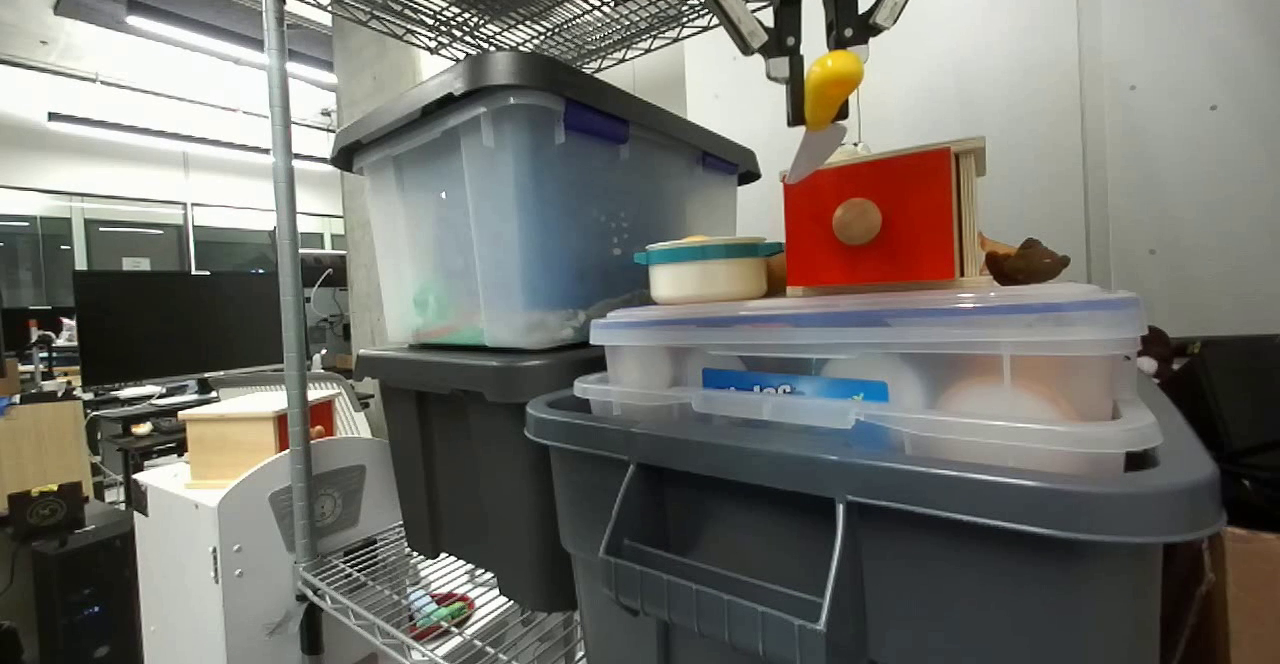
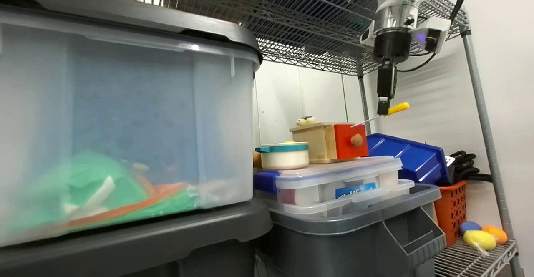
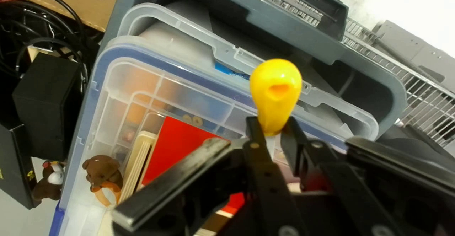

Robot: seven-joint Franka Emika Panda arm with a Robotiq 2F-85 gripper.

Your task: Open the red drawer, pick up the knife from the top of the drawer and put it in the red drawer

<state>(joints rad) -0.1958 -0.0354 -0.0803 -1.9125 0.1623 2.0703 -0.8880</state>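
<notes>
Knife in the jaws, blade slanting down to the red drawer

The move turns on one slant. The knife [image 1: 823, 109] hangs above and in front of the red drawer [image 1: 905, 229], its long axis tilted: the blade [image 1: 813, 152] runs down and in toward the drawer front, while the handle [image 3: 273, 104] sticks up and outward. In both exterior views the tip overlaps the front's top edge, but at different spots, so I judge it apart. From the jaws, the drawer lies below and farther back, on a clear tub [image 1: 870, 336].

The jaws are nearly together, pinching the handle near its blade end. I cannot tell whether the drawer stands ajar; if closed, it probably needs pulling by its knob [image 2: 356, 140] first.
</notes>
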